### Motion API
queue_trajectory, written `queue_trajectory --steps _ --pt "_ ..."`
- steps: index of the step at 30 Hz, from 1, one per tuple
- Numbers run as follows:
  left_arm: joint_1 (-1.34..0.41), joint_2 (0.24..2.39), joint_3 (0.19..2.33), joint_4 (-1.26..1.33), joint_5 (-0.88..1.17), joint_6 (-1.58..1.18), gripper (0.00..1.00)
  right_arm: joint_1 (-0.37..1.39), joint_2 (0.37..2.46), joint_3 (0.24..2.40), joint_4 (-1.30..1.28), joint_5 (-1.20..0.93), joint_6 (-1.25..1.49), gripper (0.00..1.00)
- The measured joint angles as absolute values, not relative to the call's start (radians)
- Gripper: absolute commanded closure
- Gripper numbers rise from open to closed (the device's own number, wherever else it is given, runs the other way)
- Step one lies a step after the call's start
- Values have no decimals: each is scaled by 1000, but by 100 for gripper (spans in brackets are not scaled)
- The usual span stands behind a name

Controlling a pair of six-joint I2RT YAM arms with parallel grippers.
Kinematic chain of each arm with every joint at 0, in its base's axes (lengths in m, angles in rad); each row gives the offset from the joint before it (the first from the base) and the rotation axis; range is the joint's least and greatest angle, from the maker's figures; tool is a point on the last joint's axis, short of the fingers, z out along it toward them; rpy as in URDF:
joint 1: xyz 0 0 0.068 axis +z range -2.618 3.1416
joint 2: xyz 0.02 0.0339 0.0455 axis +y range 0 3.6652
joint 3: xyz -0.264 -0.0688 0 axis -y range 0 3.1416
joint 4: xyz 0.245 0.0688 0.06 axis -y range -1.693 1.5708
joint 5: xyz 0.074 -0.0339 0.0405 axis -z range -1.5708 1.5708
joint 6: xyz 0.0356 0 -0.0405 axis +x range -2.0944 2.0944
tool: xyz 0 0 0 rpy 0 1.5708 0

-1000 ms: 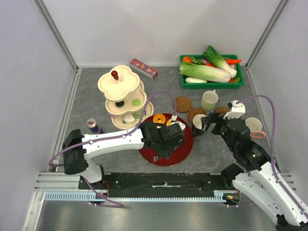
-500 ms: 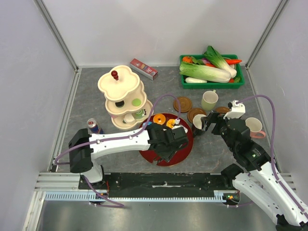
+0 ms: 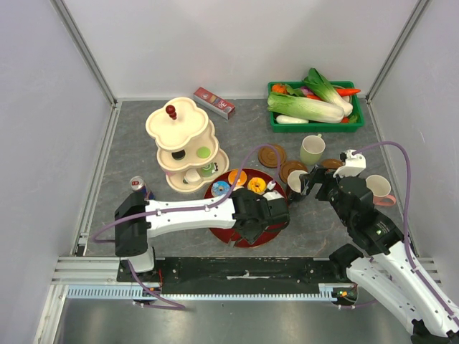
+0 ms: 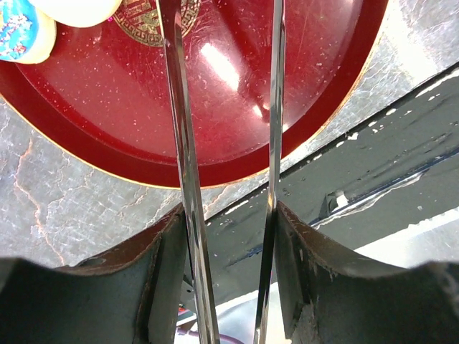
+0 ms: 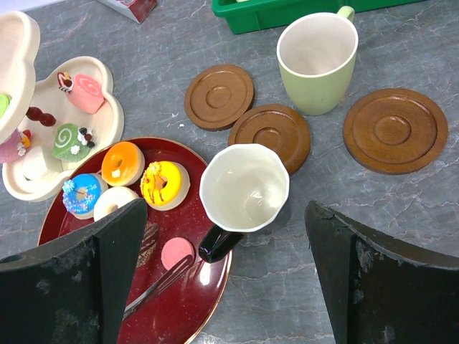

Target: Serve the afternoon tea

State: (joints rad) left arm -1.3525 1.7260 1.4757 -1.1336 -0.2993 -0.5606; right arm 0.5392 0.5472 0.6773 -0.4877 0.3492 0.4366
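Left gripper (image 4: 229, 276) has stayed over red plate (image 4: 107, 158), clamped narrow on tongs (image 4: 179, 143); donuts (image 4: 18, 32) upper left of frame. Right gripper (image 5: 229, 276) gapes wide over mug (image 5: 244, 188). Risk: tongs shove plate off counter (image 4: 72, 208) edge.

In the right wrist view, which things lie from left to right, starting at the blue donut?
In order: blue donut, orange donut, yellow donut, black-handled mug, green mug, rightmost coaster.

Tongs (image 4: 183, 143) tips cut off; tray (image 3: 222, 231) partly hidden.
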Motion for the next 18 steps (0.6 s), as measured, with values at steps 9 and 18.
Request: queue_trajectory --steps 9,18 --pt "-1366 1757 1504 -1159 -336 -561 46 539 543 677 -488 349 437 2" --pt "-1366 1761 1510 -1176 -339 -561 46 540 543 677 -488 349 437 2"
